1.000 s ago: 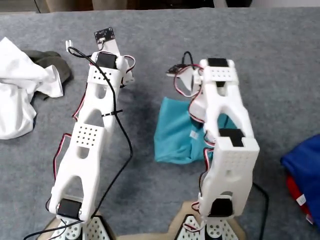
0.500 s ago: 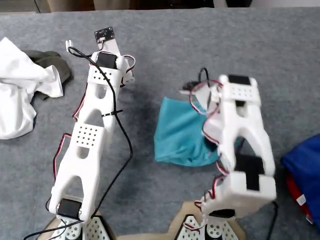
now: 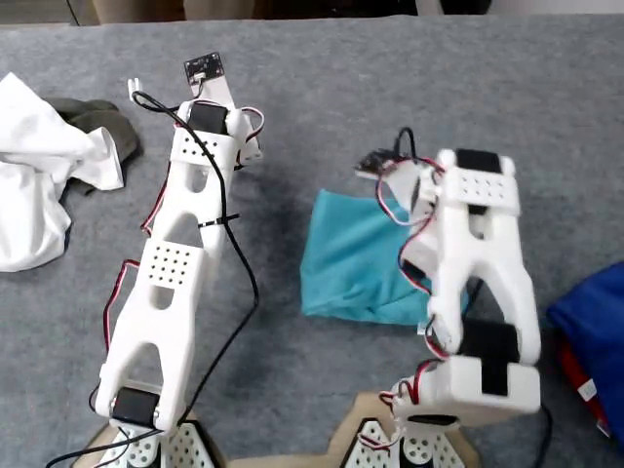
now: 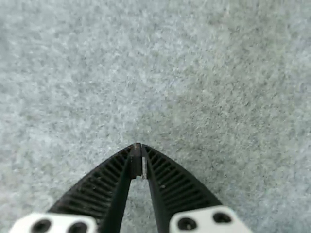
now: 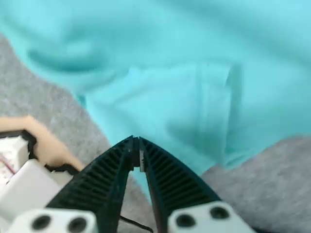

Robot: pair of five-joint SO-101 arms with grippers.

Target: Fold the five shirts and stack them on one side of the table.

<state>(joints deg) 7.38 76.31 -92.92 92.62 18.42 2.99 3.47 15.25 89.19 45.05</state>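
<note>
The right arm [image 3: 475, 283] lies over the right part of the teal shirt [image 3: 346, 263], which sits folded near the middle of the grey table [image 3: 312, 88], so that side of the cloth is hidden. A crumpled white shirt [image 3: 34, 185] is cut off by the table's left edge and covers most of a dark shirt [image 3: 102, 122] behind it. At the right edge a blue shirt [image 3: 595, 317] is cut off too, with a red shirt [image 3: 577, 375] peeking out beneath it. The red one carries a small white tag [image 3: 587, 388], with print too small to read.

The right pincer [image 5: 136, 156] is clenched, tips together with nothing between them, just above the near edge of the teal shirt. The left pincer [image 4: 137, 159] is likewise clenched and empty, over bare table well away from the shirts. The left arm [image 3: 180, 253] stretches toward the far left.
</note>
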